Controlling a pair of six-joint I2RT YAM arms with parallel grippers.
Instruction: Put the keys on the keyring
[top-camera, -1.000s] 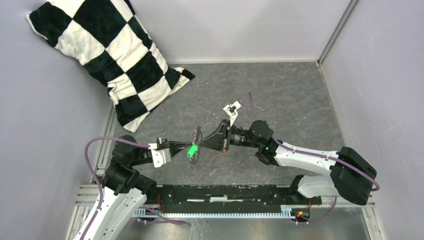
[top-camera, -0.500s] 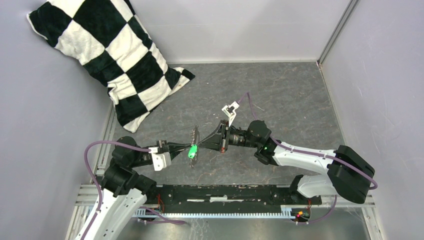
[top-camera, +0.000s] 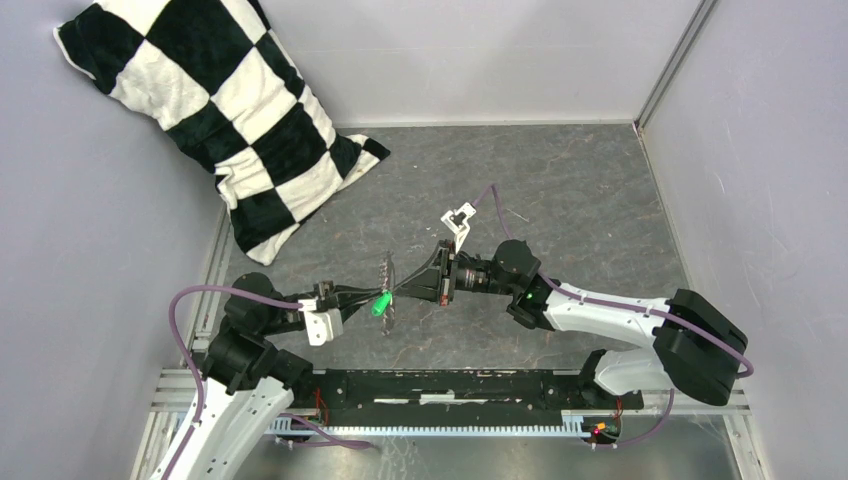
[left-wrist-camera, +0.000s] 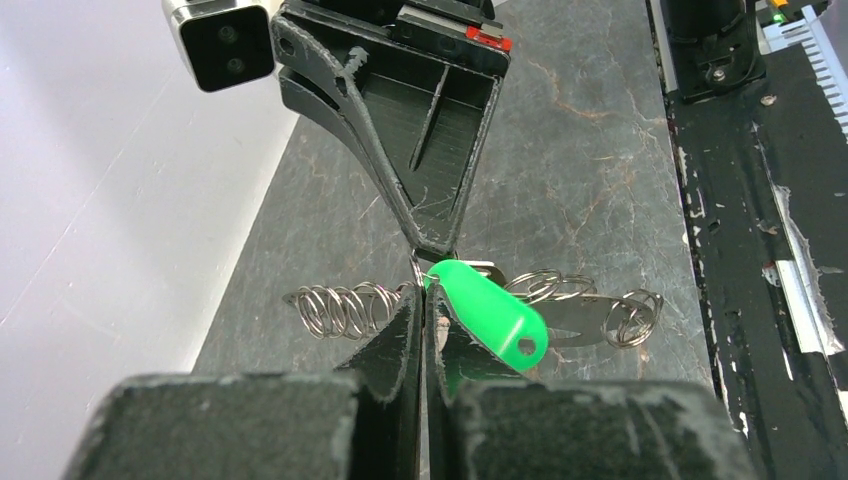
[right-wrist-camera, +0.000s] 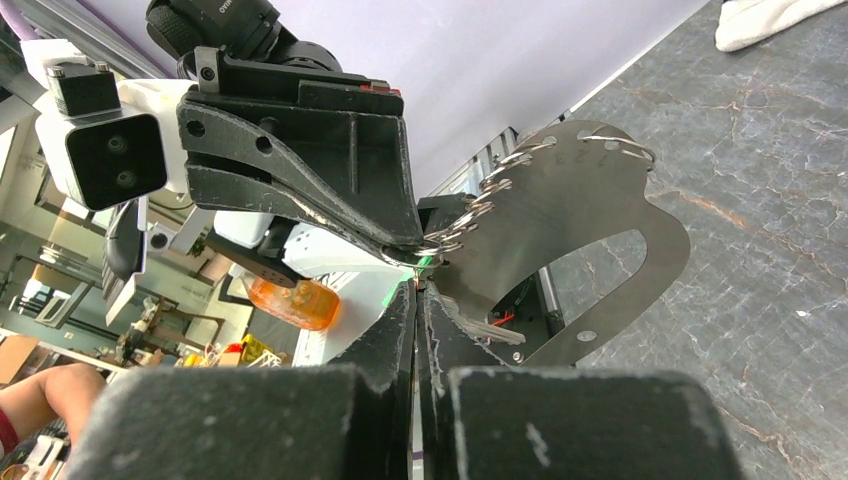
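Note:
The keyring is a thin grey metal loop (right-wrist-camera: 620, 215) with small wire rings along its rim. It hangs in the air between both grippers, seen edge-on from above (top-camera: 387, 270) and lying across the left wrist view (left-wrist-camera: 575, 305). The key's bright green tag (left-wrist-camera: 490, 315) sits against my left gripper's (left-wrist-camera: 424, 295) shut fingers, which seem to pinch the key; it also shows from above (top-camera: 380, 303). My right gripper (right-wrist-camera: 417, 292) is shut, apparently on the keyring's rim. The two grippers meet tip to tip, left (top-camera: 372, 297) and right (top-camera: 402, 292).
A black-and-white checkered pillow (top-camera: 220, 110) leans in the back left corner. Walls enclose the grey stone-patterned floor (top-camera: 580, 190) on three sides. The black base rail (top-camera: 450, 385) runs along the near edge. A small thin piece (top-camera: 515, 213) lies behind the right arm.
Both grippers, still shut, have drifted slightly left together with the keyring and the green key. The keyring's top edge has tipped a little to the left.

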